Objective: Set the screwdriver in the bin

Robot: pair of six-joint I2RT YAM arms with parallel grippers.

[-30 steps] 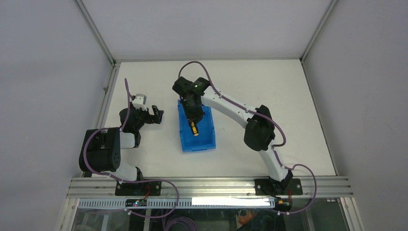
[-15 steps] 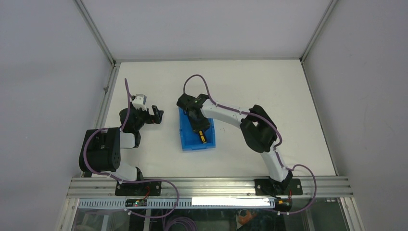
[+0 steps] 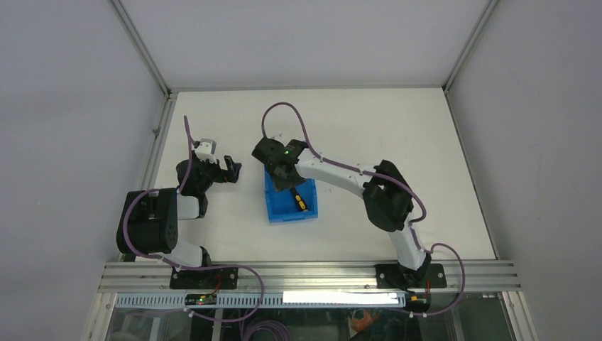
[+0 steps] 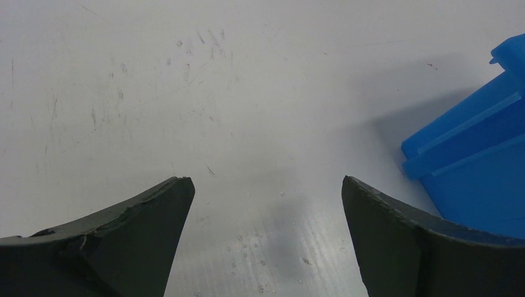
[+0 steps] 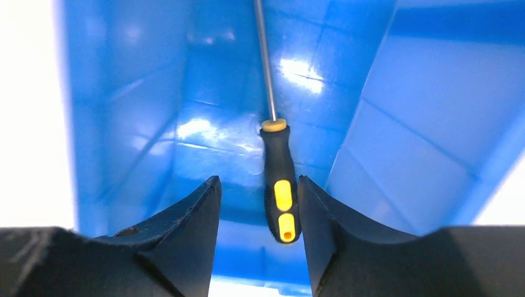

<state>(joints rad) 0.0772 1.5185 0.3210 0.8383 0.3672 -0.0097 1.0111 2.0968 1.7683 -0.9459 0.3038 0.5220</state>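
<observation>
Top view: the screwdriver lies inside the bin at centre frame, on the white table. The right gripper covers the bin's upper half. Its jaws stand apart around the handle, with a gap on one side. The left gripper, jaws wide apart, sits left of the bin over bare table.

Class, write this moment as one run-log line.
right gripper: open over bin | screwdriver: lying in bin, ungripped | left gripper: open, beside bin
</observation>
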